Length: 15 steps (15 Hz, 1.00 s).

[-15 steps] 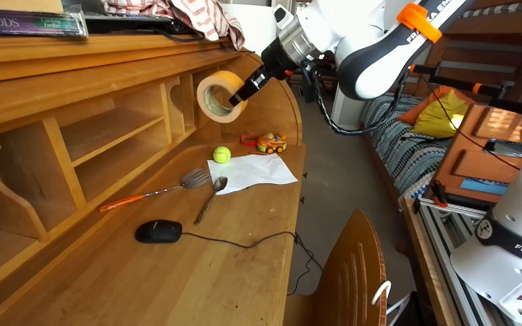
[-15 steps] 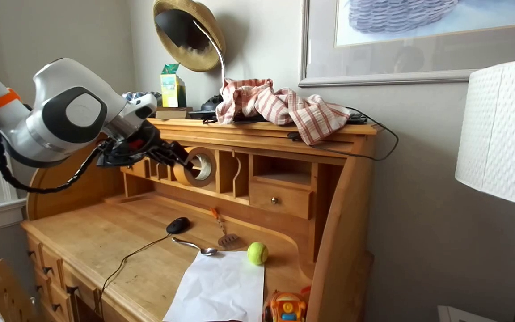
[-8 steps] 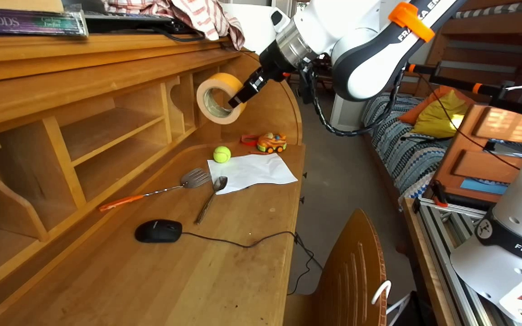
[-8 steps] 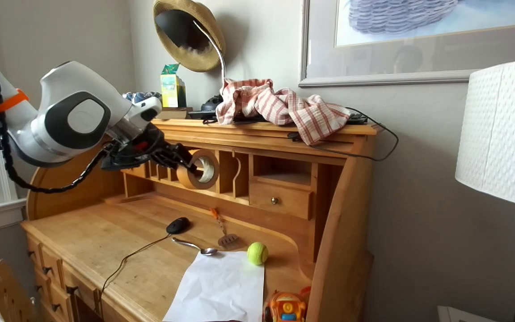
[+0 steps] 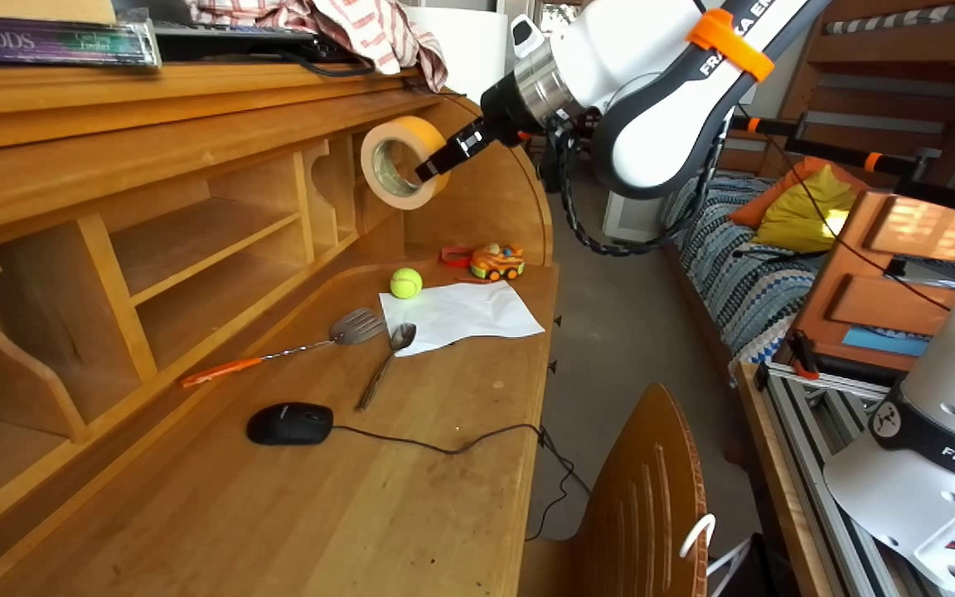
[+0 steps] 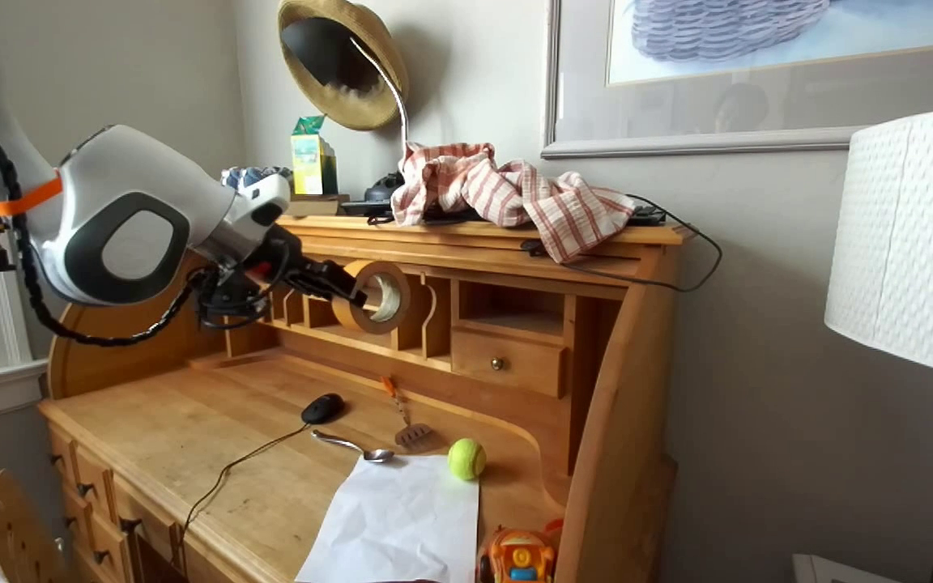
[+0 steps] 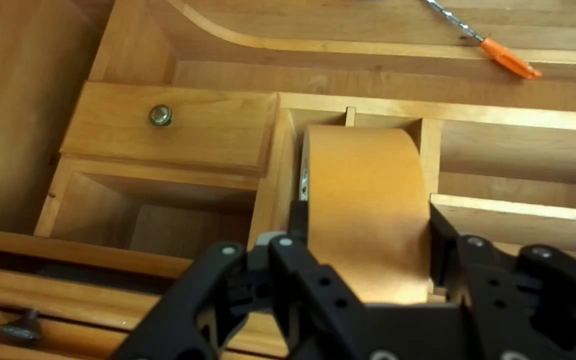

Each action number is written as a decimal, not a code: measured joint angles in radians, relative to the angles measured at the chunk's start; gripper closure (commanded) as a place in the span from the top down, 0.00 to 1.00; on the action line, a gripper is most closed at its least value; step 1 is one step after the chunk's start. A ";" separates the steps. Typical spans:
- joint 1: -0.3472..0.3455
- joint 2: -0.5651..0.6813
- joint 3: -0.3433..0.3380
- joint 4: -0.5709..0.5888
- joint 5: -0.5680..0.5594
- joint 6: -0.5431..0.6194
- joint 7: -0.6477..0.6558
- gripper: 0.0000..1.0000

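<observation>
Near the centre of the wrist view, the black jointed gripper (image 7: 368,227), parted to the width of the thick ring-shaped orange-tan tape roll (image 7: 365,175), clamps it by both flat sides above the brown wooden desk (image 5: 278,514), probably because its diameter is too wide.

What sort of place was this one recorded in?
Most likely a bedroom in a home, one with a study corner: a bed with a yellow pillow on it shares the room with a wooden desk that has cubbyholes along its back.
</observation>
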 measured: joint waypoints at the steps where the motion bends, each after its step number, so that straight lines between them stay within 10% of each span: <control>1: 0.012 0.024 0.010 -0.011 0.045 0.034 -0.030 0.29; 7: 0.128 0.194 0.044 -0.031 0.230 0.222 -0.143 0.29; 15: 0.332 0.288 -0.130 0.005 0.335 0.247 -0.183 0.29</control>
